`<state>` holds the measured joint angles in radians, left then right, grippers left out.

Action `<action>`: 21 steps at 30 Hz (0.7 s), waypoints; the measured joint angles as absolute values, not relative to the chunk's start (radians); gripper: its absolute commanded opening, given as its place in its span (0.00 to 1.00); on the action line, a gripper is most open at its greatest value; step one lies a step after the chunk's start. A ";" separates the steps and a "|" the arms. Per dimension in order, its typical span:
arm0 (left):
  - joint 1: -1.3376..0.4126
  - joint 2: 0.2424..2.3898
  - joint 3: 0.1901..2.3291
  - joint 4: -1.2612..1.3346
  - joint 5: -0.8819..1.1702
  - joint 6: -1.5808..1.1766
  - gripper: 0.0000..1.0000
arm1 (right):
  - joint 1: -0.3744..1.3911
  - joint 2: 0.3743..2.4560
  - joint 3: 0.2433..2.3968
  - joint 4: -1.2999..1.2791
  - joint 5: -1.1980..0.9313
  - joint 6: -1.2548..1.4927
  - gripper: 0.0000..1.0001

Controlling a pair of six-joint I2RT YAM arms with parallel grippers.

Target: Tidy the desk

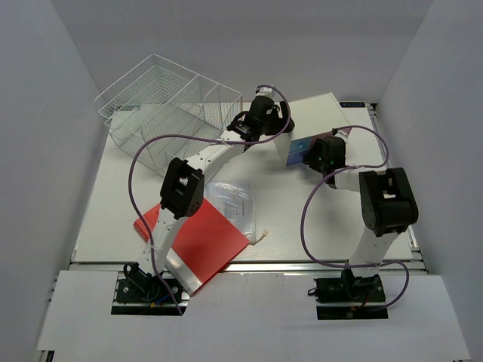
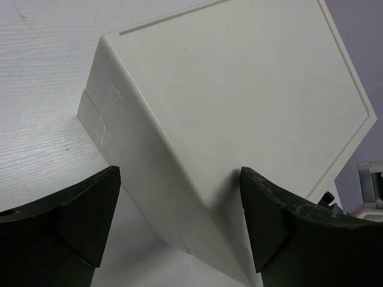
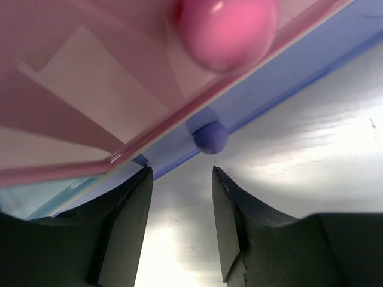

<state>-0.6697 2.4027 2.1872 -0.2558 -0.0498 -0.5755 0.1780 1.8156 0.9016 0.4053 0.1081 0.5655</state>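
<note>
The desk (image 1: 113, 204) lay flat and white between grey walls, its metal rail at the near edge, a red folder (image 1: 204, 241) on it. Farther off, my right gripper (image 3: 181, 170) stood apart, empty, just short of the blue knob (image 3: 209, 136) on the drawer box (image 1: 321, 113). My left gripper (image 2: 178, 170) gaped wide around a corner of that box.

No legible text anywhere.
</note>
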 measured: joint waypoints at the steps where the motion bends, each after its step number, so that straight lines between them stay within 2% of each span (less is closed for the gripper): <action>1: -0.670 2.400 2.186 -0.258 -0.053 -0.573 0.89 | 0.181 1.815 0.896 0.419 0.110 0.568 0.51; 7: -0.670 2.389 2.186 -0.286 -0.078 -0.558 0.96 | 0.189 1.769 0.865 0.450 0.109 0.574 0.58; 13: -0.673 2.360 2.207 -0.388 -0.141 -0.532 0.98 | 0.192 1.504 0.796 0.376 0.113 0.570 0.71; 16: -0.675 2.326 2.207 -0.463 -0.175 -0.517 0.98 | 0.192 1.359 0.752 0.308 0.100 0.562 0.88; 19: -0.675 2.246 2.164 -0.557 -0.222 -0.511 0.98 | 0.210 1.245 0.720 0.218 0.072 0.512 0.89; 21: -0.675 2.133 2.057 -0.611 -0.254 -0.522 0.98 | 0.260 1.201 0.718 0.159 0.064 0.468 0.89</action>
